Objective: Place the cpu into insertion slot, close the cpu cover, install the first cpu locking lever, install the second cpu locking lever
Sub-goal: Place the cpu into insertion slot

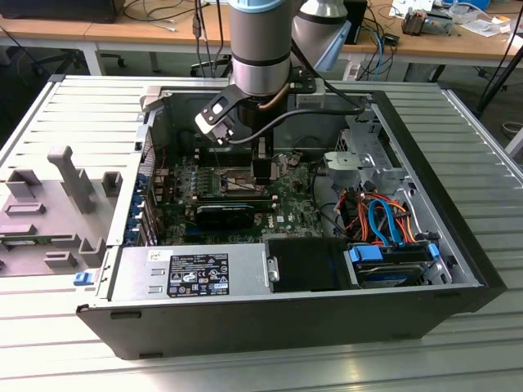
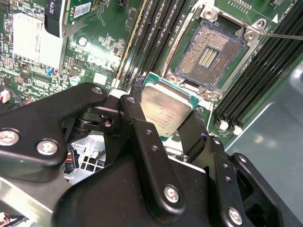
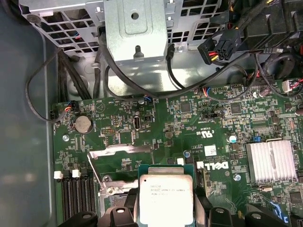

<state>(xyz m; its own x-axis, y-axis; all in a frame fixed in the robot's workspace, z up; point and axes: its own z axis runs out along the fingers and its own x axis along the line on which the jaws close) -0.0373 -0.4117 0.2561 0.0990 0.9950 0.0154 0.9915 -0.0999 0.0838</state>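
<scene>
A ribbed grey metal table [image 1: 73,106] spans the foreground, with a grey moulded tray [image 1: 49,212] lying on it at the exterior view's left. Behind runs a row of wooden desks [image 1: 139,33] on white legs, strewn with cables [image 1: 159,11]. Grey floor [image 1: 459,75] shows between them, under soft, even light.

Cpu [image 2: 166,109]: silver-grey square, green edge, pinched in gripper [image 2: 164,116], held off the board just beside slot [image 2: 210,54], not seated. Slot open, pin field bare, silvery frame round it. Cover [image 3: 124,150] silvery, seemingly flipped up.
</scene>
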